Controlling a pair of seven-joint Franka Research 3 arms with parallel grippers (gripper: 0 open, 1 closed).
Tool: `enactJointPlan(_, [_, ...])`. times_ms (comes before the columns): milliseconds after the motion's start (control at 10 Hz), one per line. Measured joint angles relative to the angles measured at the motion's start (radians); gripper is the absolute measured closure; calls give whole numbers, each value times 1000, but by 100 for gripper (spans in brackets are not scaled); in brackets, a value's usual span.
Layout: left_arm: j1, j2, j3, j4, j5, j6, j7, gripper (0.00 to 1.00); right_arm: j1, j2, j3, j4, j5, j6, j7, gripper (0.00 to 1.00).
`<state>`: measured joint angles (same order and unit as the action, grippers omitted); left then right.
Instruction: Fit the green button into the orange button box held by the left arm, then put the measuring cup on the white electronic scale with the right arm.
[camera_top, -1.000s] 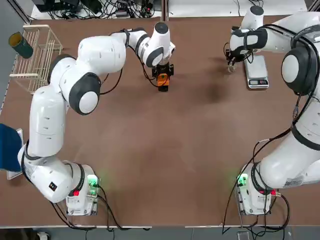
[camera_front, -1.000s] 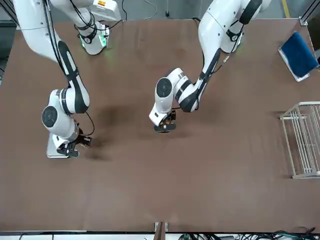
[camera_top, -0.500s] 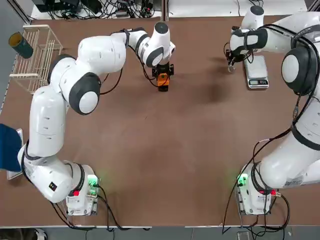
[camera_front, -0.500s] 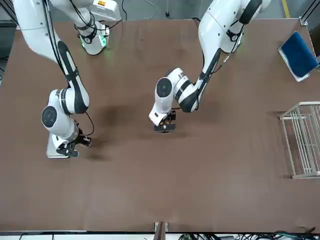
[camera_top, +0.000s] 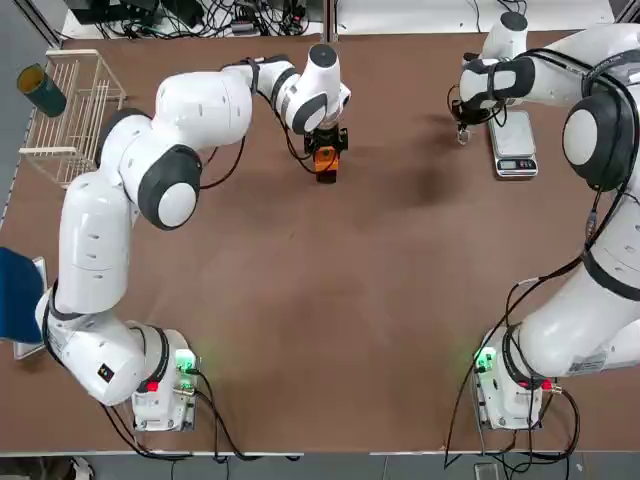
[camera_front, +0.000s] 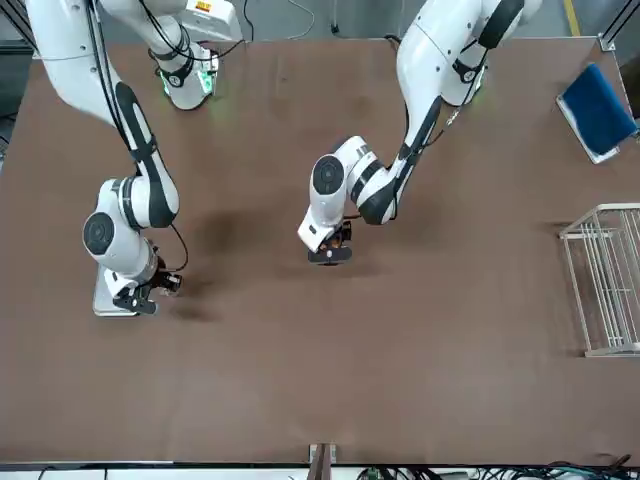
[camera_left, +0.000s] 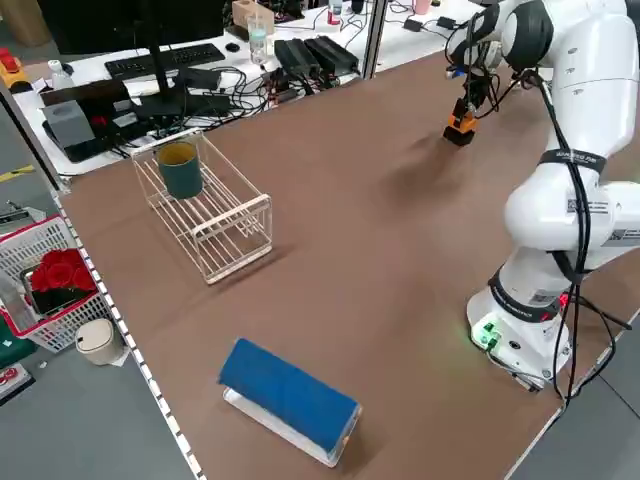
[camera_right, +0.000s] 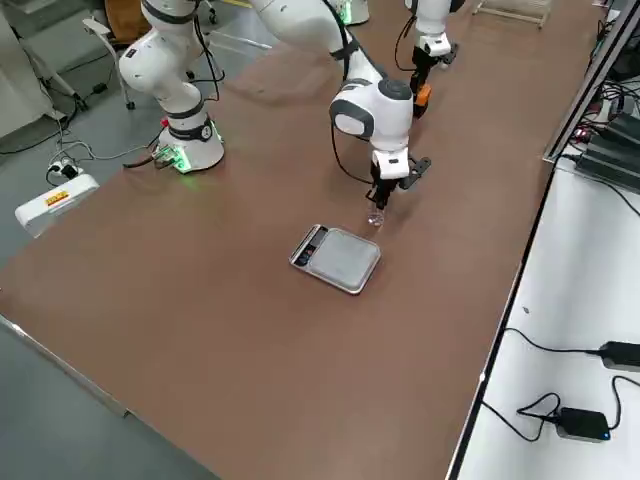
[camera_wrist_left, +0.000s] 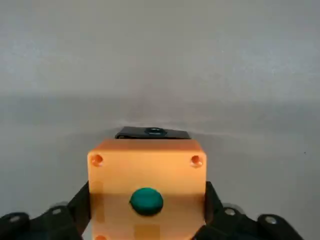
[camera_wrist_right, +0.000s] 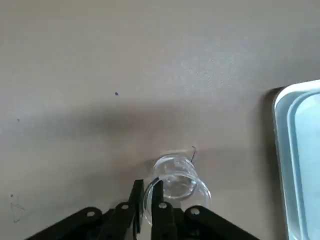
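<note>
Green button seated in its box; measuring cup still to be set on the scale

Taking 12 o'clock as straight away from the robot's bases, the left gripper (camera_wrist_left: 147, 186) is near 12 on the surface (camera_top: 320, 260), open wide around the orange box (camera_wrist_left: 120, 175) and releasing it. The green button (camera_wrist_left: 146, 201) sits in the box's face, so the fitting looks done. The right gripper (camera_wrist_right: 147, 182), near 2 o'clock, is almost closed, pinching the wall of the clear measuring cup (camera_wrist_right: 180, 187). The white scale (camera_top: 515, 145) lies just beside the cup, toward 4 o'clock from it. What remains, I judge, is carrying the cup across and releasing it on the plate.

The button's body is hidden inside the box, so I cannot tell how firmly it is seated. The right wrist view cuts off much of the scale, and the cup's clear walls make its base hard to judge.
</note>
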<state>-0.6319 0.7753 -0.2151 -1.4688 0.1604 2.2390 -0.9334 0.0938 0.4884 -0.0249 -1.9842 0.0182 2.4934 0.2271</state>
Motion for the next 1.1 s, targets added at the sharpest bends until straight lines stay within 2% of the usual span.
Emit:
enactJointPlan(100, [0, 0, 0, 1, 0, 0, 0, 0, 0, 0, 0, 0, 0, 0, 0, 89])
enactJointPlan(500, [0, 0, 0, 2, 1, 1, 0, 0, 1, -2, -1, 2, 0, -3, 0, 93])
enactJointPlan(1100, [5, -10, 2, 24, 1, 3, 8, 1, 5, -2, 1, 12, 0, -21, 0, 93])
